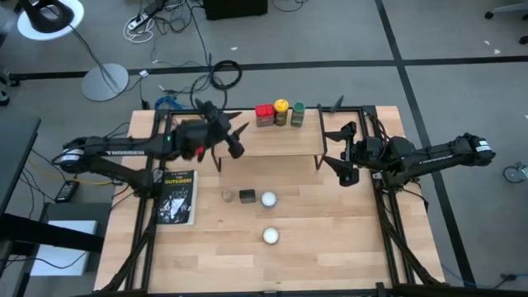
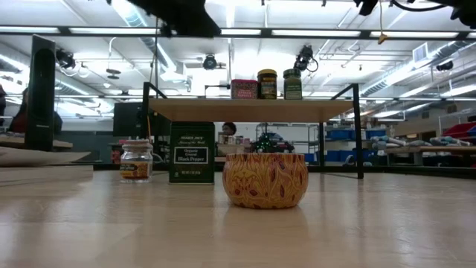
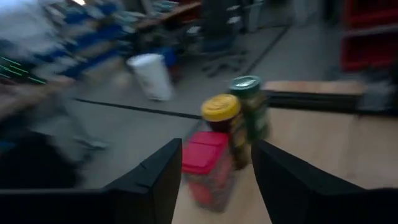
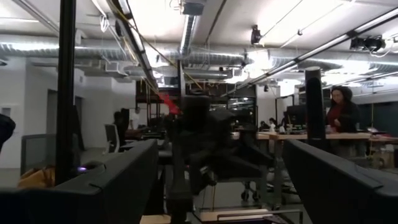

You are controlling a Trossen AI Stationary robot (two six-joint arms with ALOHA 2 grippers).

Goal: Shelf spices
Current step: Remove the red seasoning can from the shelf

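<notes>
Overhead arrangement. My left claw (image 1: 238, 139) hovered over the low light-wood shelf on thin black legs (image 1: 272, 140), its fingers (image 3: 155, 180) parted and holding nothing, aimed at three spices lined up along the shelf's far edge: the red box (image 1: 264, 115), the yellow-lidded jar (image 1: 281, 112) and the green-lidded jar (image 1: 298, 114), each just beside its neighbour. My right claw (image 1: 342, 167) waited off the shelf's right end, fingers spread wide and empty. On the large wooden tabletop (image 1: 330, 239) in front of the shelf stood the small tan jar (image 1: 228, 195), the dark square tin (image 1: 247, 195) and two white round objects (image 1: 269, 199). A black book (image 1: 176, 197) lay to their left.
</notes>
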